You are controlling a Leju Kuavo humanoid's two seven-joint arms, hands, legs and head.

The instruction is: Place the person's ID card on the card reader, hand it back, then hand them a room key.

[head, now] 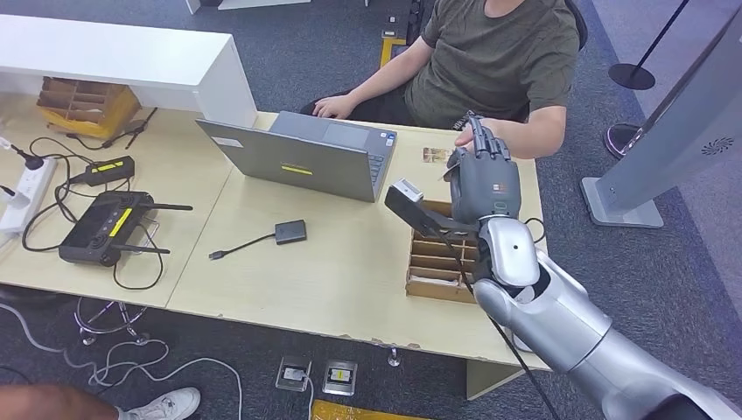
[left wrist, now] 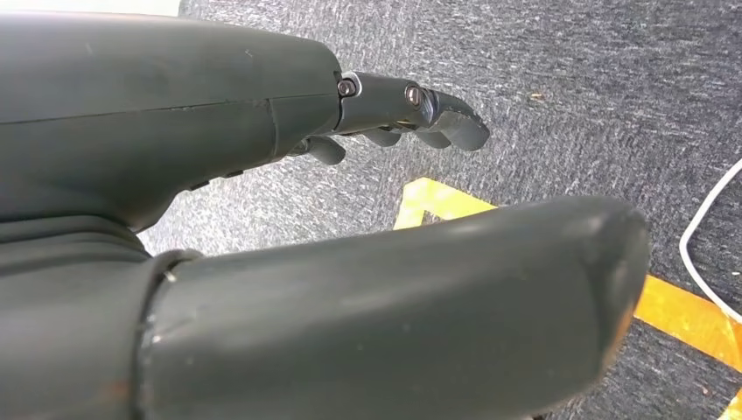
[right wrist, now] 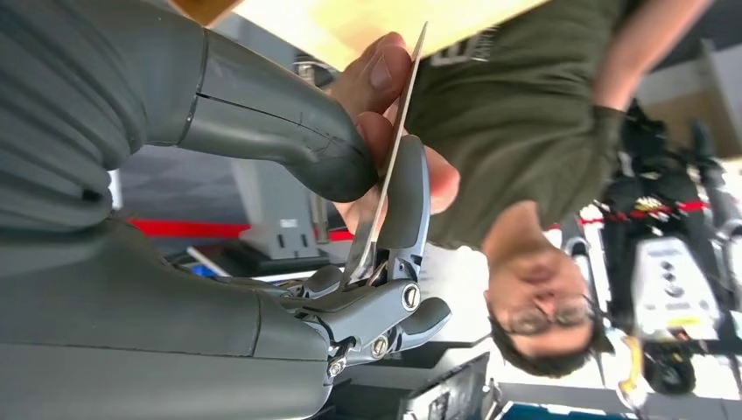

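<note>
My right hand (head: pixel 484 179) is raised over the far right of the table, just in front of the seated person (head: pixel 490 61). In the right wrist view a thin card (right wrist: pixel 389 166), seen edge-on, is pinched between the thumb and a finger of this hand (right wrist: pixel 262 289). The person's fingers (right wrist: pixel 376 79) also grip the card's far end. I cannot tell whether it is the ID card or a room key. A small black card reader (head: pixel 290 231) with a cable lies mid-table. My left hand (left wrist: pixel 175 131) hangs over the carpet, fingers apart, holding nothing.
A slotted wooden box (head: pixel 435 262) stands on the table under my right forearm. An open grey laptop (head: pixel 302 156) sits before the person, with a small printed card (head: pixel 435 155) beside it. A black controller (head: pixel 101 227), cables and a power strip (head: pixel 22 192) lie at the left.
</note>
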